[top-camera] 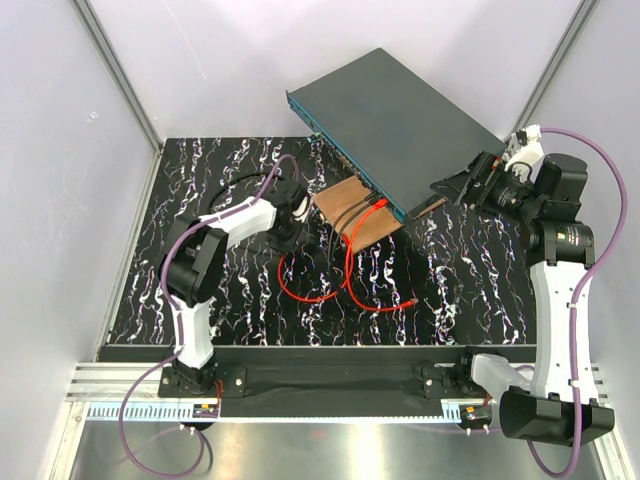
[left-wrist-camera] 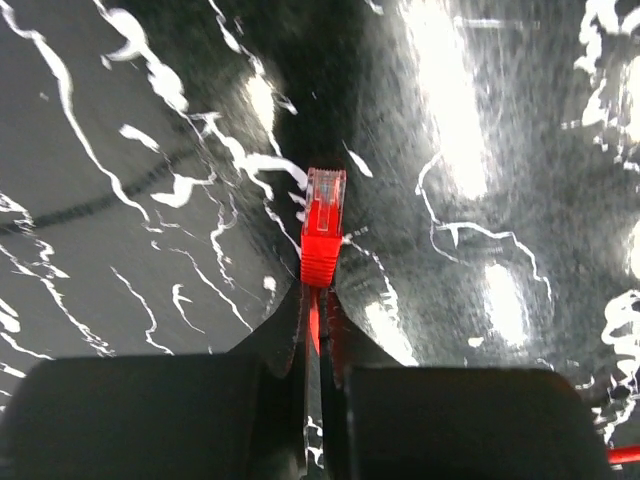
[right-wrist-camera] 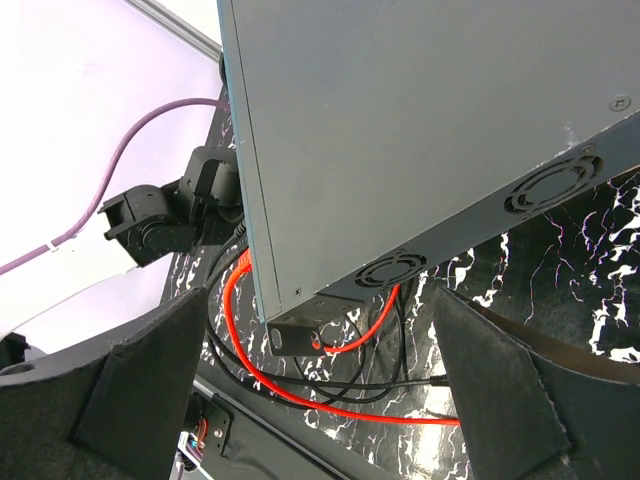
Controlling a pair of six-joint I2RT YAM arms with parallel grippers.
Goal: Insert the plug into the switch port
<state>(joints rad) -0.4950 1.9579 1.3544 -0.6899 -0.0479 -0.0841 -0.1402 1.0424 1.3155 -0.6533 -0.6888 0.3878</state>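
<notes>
The switch (top-camera: pixel 400 125) is a flat dark-grey box with a teal front face (top-camera: pixel 345 155), lying tilted with its front edge on a wooden board. Its ports are too small to make out. My left gripper (top-camera: pixel 290 222) is down on the mat left of the board. In the left wrist view it (left-wrist-camera: pixel 318 300) is shut on the red cable just behind the plug (left-wrist-camera: pixel 323 225), which sticks out ahead with its clear tip forward. My right gripper (top-camera: pixel 452 188) is open at the switch's right end. In the right wrist view (right-wrist-camera: pixel 320 305) the switch's corner (right-wrist-camera: pixel 300 335) lies between its fingers (right-wrist-camera: pixel 140 385).
The brown wooden board (top-camera: pixel 355 215) lies under the switch's front edge. The red cable (top-camera: pixel 312 292) loops over the black marbled mat (top-camera: pixel 470 290), and its other end (top-camera: pixel 411 301) lies by the board's front edge. Thin black cables (right-wrist-camera: pixel 380 380) are plugged into the switch's front. White walls enclose the area.
</notes>
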